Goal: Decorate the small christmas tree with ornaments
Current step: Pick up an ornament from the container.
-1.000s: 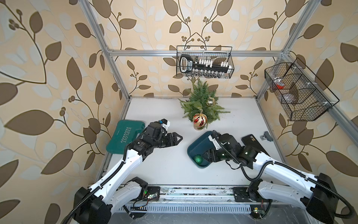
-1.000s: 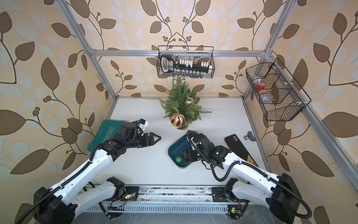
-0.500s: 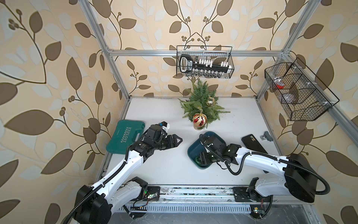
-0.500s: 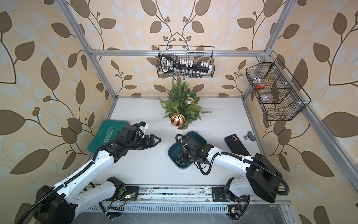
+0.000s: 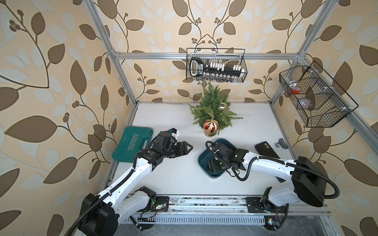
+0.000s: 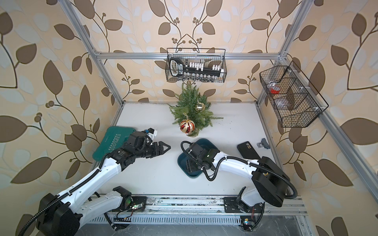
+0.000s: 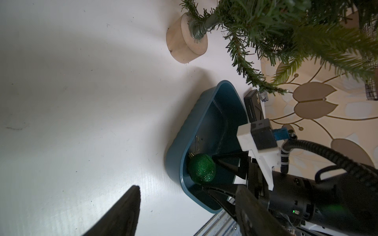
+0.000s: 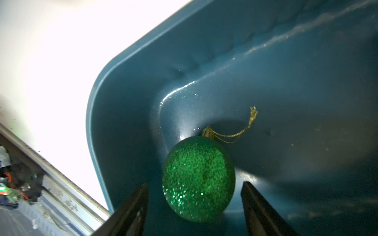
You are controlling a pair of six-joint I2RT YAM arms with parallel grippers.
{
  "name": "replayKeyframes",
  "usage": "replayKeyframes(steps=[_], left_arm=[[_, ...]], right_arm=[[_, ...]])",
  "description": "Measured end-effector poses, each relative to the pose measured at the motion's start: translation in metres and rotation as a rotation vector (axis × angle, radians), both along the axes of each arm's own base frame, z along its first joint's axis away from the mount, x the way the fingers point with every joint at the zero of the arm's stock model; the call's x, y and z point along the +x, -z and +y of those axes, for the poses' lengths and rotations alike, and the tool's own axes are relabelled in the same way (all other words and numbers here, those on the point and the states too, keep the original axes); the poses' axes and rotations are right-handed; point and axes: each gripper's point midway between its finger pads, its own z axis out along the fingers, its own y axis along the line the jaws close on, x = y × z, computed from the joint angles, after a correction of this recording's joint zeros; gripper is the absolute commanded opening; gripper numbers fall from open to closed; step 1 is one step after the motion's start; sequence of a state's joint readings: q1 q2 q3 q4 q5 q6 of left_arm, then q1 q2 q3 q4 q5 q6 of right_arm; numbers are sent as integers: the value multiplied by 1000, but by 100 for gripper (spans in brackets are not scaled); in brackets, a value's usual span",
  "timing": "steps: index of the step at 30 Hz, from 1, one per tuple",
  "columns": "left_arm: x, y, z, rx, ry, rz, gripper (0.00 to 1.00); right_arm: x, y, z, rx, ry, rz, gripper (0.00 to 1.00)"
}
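- Looking through the right wrist view, I see the green glitter bauble (image 8: 198, 177) lying in a corner of the blue tray (image 8: 126, 67). It sits between the right gripper's (image 8: 194, 183) parted jaws, with gaps on both sides.
- My left gripper (image 5: 188, 147) hangs wide and empty over the tabletop (image 5: 163, 114), apart from the small christmas tree (image 5: 212, 110).

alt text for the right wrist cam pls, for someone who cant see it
A green glitter ornament with a thin gold loop lies in a corner of the blue tray, between the two dark fingers of the open right end effector, a gap showing on each side. Bright white table lies beyond the tray's rim.
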State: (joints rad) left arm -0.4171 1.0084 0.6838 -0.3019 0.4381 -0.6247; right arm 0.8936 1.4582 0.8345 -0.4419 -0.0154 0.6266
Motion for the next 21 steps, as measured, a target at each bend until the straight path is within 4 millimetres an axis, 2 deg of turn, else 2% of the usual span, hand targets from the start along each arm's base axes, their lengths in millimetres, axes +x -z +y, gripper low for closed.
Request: replayKeyframes(steps=[6, 13, 21], left_arm=[[0, 1, 0, -1, -3, 5, 74], [2, 1, -1, -4, -3, 4, 74], [2, 1, -1, -4, -3, 3, 74]], right_arm=[[-3, 1, -2, -50, -21, -14, 73], [-2, 19, -5, -108, -23, 2, 71], [1, 28, -3, -130, -31, 5, 59]])
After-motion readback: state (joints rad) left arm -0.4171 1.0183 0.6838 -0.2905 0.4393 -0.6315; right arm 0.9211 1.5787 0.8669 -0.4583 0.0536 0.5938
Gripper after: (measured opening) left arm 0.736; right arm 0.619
